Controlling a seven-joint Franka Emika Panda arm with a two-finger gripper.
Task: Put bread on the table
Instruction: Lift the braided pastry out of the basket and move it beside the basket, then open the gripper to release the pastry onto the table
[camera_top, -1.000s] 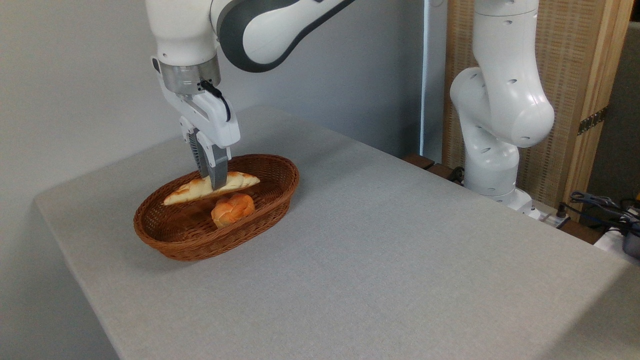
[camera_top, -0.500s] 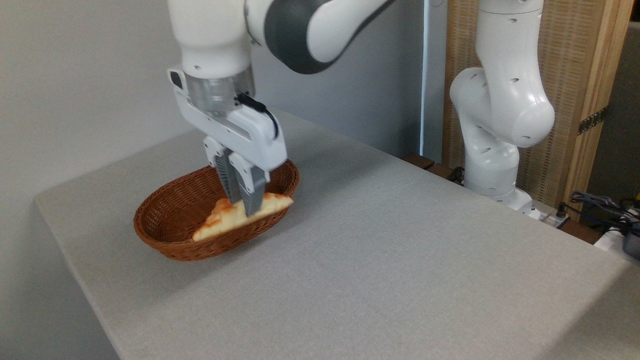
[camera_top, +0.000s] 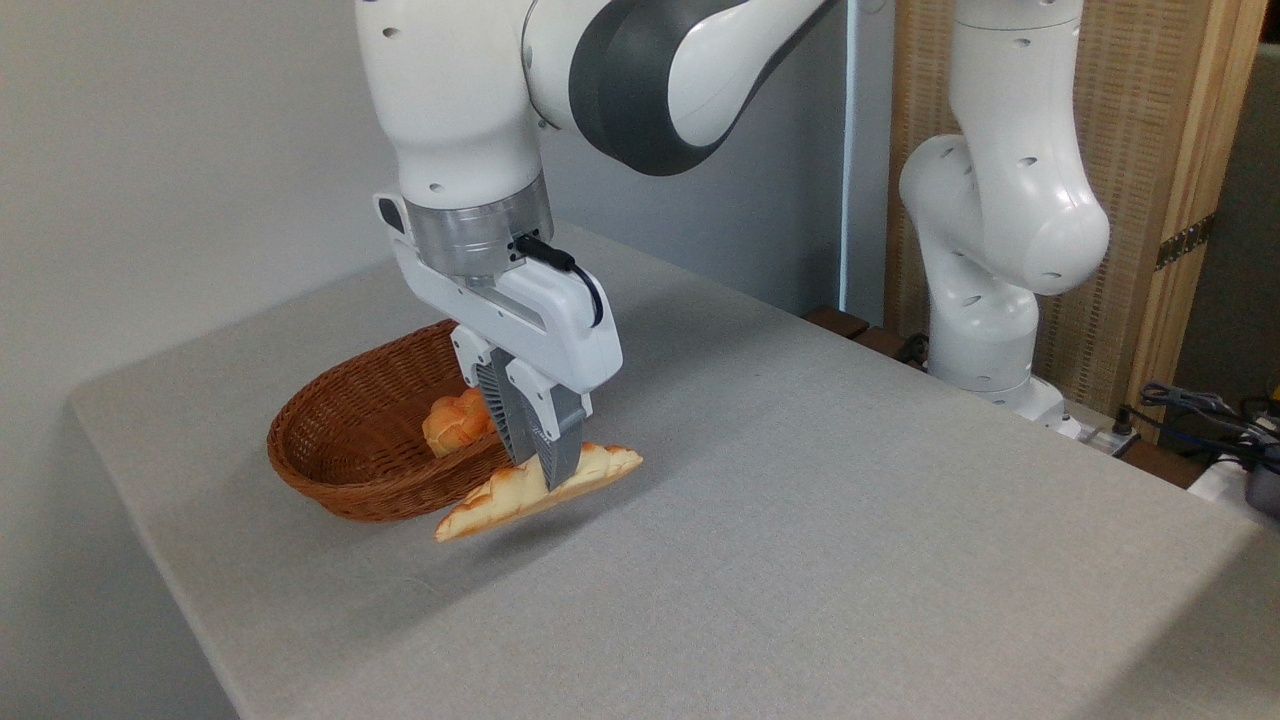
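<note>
Braided loaf gripped mid-length, held over the tabletop just outside the basket.

The bread (camera_top: 535, 492) hangs in the gripper (camera_top: 545, 468), fingers clenched on its middle, ends pointing to 2 and 8 o'clock. It is above the table (camera_top: 800, 520), at 4 o'clock of the wicker basket (camera_top: 350, 450). Half a second ago it was over the basket's rim; the round bun (camera_top: 452, 420) now shows again inside.

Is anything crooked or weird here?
Only the bread: the gripper pinches it near its middle and it hangs tilted, left tip lower, above the table. The bun sits in the basket. Nothing is spilled or broken.
</note>
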